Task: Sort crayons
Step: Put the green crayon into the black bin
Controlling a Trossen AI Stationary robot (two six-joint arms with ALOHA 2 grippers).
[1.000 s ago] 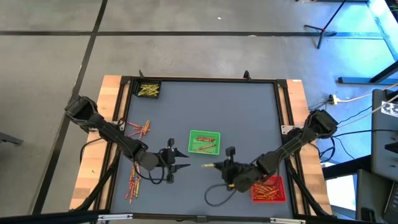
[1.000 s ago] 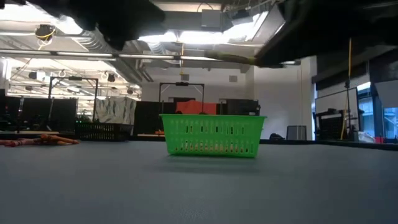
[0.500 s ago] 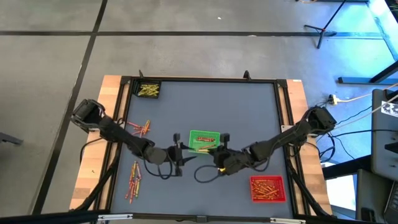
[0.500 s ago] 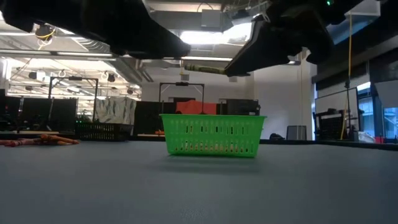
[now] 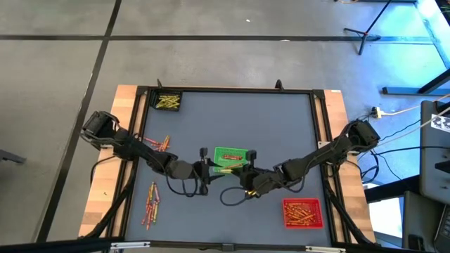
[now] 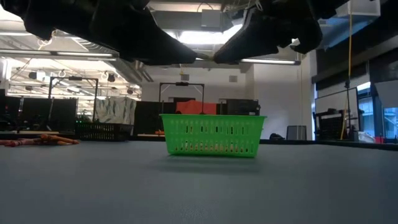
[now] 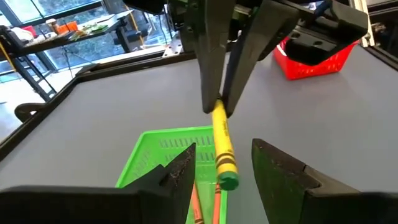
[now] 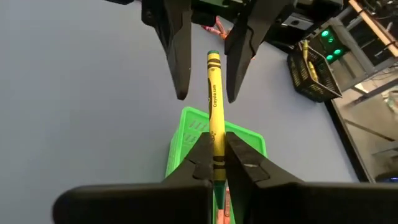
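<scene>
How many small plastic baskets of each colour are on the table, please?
Green plastic mesh basket: 1
Red plastic mesh basket: 1
Black plastic mesh basket: 1
Total: 3
</scene>
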